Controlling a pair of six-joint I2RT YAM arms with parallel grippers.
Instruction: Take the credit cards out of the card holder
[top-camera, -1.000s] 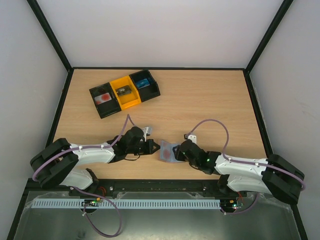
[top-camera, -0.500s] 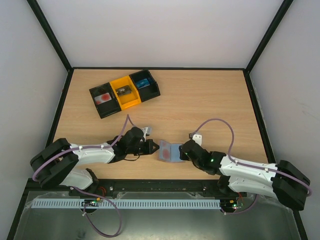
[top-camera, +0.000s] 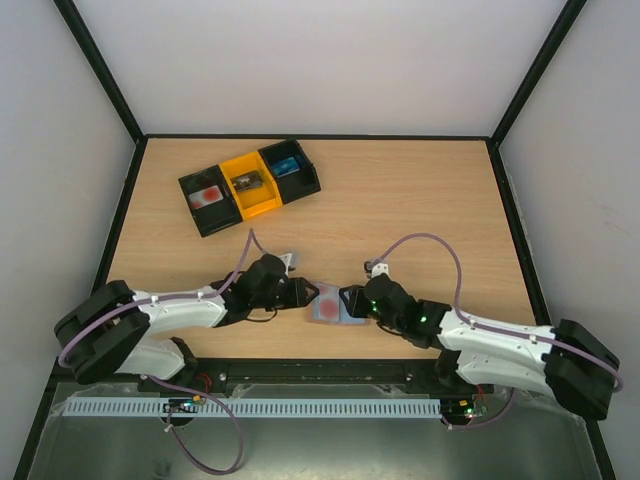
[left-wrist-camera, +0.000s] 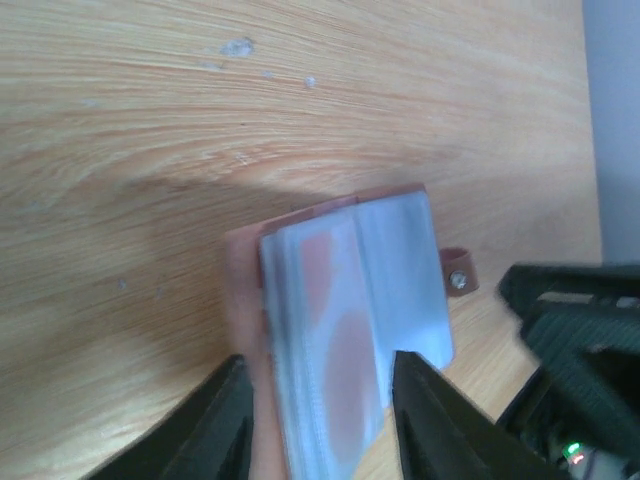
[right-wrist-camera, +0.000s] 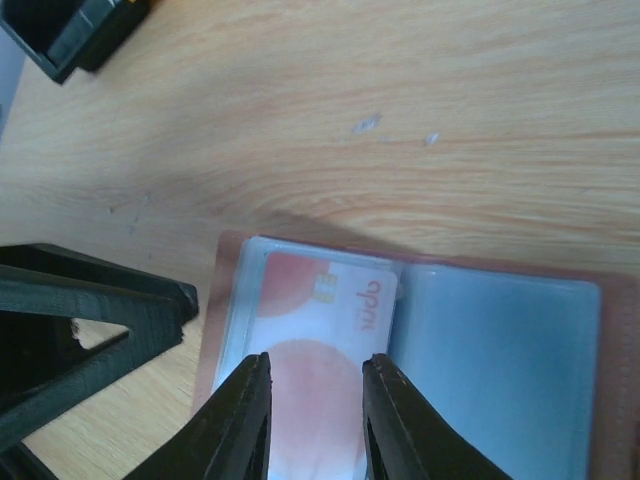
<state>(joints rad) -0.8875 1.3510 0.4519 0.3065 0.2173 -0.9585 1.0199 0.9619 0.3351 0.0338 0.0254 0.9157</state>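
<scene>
right gripper (right-wrist-camera: 316, 360): jaws narrowly parted, both fingers above a red-and-white card (right-wrist-camera: 330, 300) lying in a clear sleeve (right-wrist-camera: 243, 300); they do not pinch it. left gripper (left-wrist-camera: 318, 362): jaws wider apart, straddling the sleeves, with no evident hold on anything. the card holder (top-camera: 328, 305) lies open and flat on the table (top-camera: 420, 200), at about 6 o'clock of the tabletop in the top view, with the left gripper at its 9 o'clock and the right at its 3 o'clock; its snap strap (left-wrist-camera: 458, 280) sticks out from one edge. progress, as judged: this card is not yet out, the neighbouring sleeve looks empty, and what lies stacked beneath cannot be seen. a row of bins (top-camera: 250, 185) at 11 o'clock, well apart, holds a red-marked card (top-camera: 207, 197) and a blue card (top-camera: 287, 166), so part of the work seems done. obstacles: the sleeve's tight mouth, and two grippers crowding one small thing.
</scene>
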